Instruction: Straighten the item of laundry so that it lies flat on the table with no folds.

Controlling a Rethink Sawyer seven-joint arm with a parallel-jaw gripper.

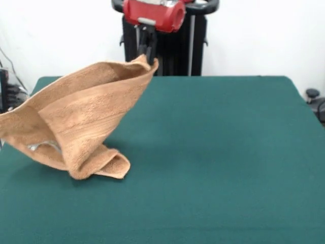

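The orange-tan towel (81, 119) hangs by one corner from my gripper (148, 55), which is shut on that corner high above the dark green table (218, 152). The cloth stretches down and to the left from the held corner. Its lower end is bunched and folded on the table at the left (104, 165). A flat woven band runs across the hanging cloth. A small white label shows near the lower left edge (43, 146). The left part of the towel reaches the picture's left edge.
The robot's black pedestal (172, 48) stands behind the table's far edge, with the red arm (155, 12) above it. Dark equipment sits at the far left (5, 91) and a black object at the far right (315, 101).
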